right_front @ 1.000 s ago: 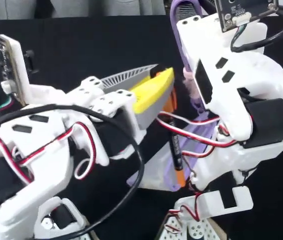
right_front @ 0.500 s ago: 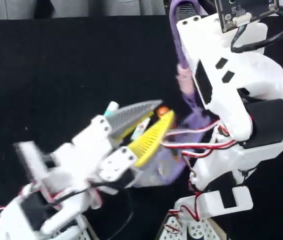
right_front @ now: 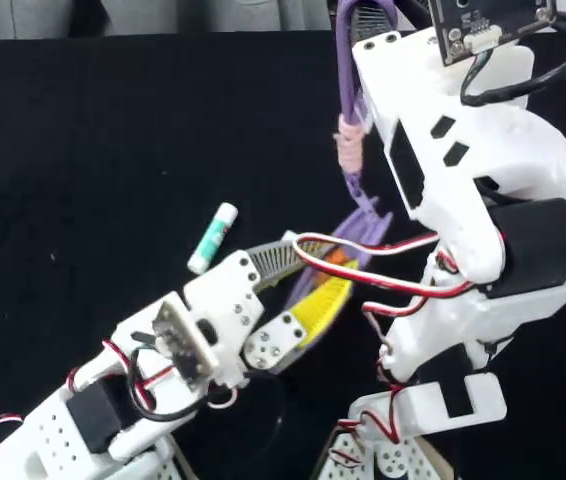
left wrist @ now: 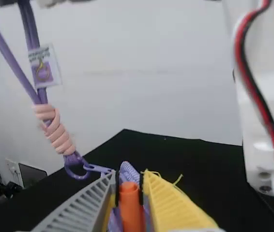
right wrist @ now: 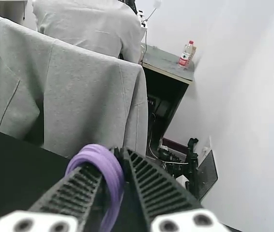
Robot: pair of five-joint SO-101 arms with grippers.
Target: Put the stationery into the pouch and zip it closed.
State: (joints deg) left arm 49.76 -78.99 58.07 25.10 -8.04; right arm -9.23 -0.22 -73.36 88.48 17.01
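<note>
My right gripper (right_front: pixel 365 18) (right wrist: pixel 117 153) is held high at the back, shut on the purple strap (right_front: pixel 344 70) (right wrist: pixel 99 170) of the pouch. The purple pouch (right_front: pixel 361 226) (left wrist: pixel 127 169) hangs below it on a pink coil (right_front: pixel 349 148) (left wrist: pixel 54 131). My left gripper (right_front: pixel 321 268) (left wrist: pixel 127 177), with one grey and one yellow finger, is at the pouch's mouth, shut on an orange pen (right_front: pixel 335 258) (left wrist: pixel 129 205). A white and green glue stick (right_front: pixel 213 238) lies on the black table, left of the left gripper.
The black table (right_front: pixel 113 130) stretches out to the left and back. The right arm's white body (right_front: pixel 483 200) stands close beside the pouch. A grey chair with a person seated behind it (right wrist: pixel 79 82) is beyond the table's far edge.
The left arm has swung down and back toward the front left, uncovering the glue stick. Its gripper has gone low to the pouch's mouth. The pouch and strap swung, the right arm stayed.
</note>
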